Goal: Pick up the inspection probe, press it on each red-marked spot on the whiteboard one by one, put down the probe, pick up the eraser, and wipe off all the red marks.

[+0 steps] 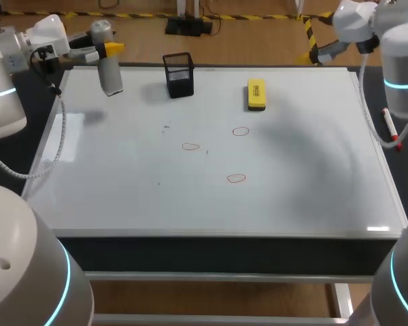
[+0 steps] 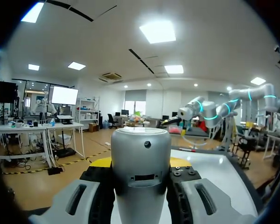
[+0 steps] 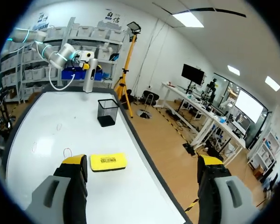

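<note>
Clenching the inspection probe [image 1: 110, 76], left gripper [image 1: 106, 50] should land it upright on the nearest red mark [image 1: 190, 146], roughly its 4 o'clock imo; right gripper [image 3: 142, 170] gapes empty.

whiteboard [image 1: 122, 197]: eraser [image 1: 256, 94], mesh cup [image 1: 179, 75], red marks [image 1: 236, 178]

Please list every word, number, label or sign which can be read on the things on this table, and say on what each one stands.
Eraser: a dark printed label on its top, too blurred to read.
Probe: no text shows, only a slot and a small hole.
Whiteboard: three red marks, which are loops, not letters.
Holder: no text shows.
So nothing here can be read.
</note>
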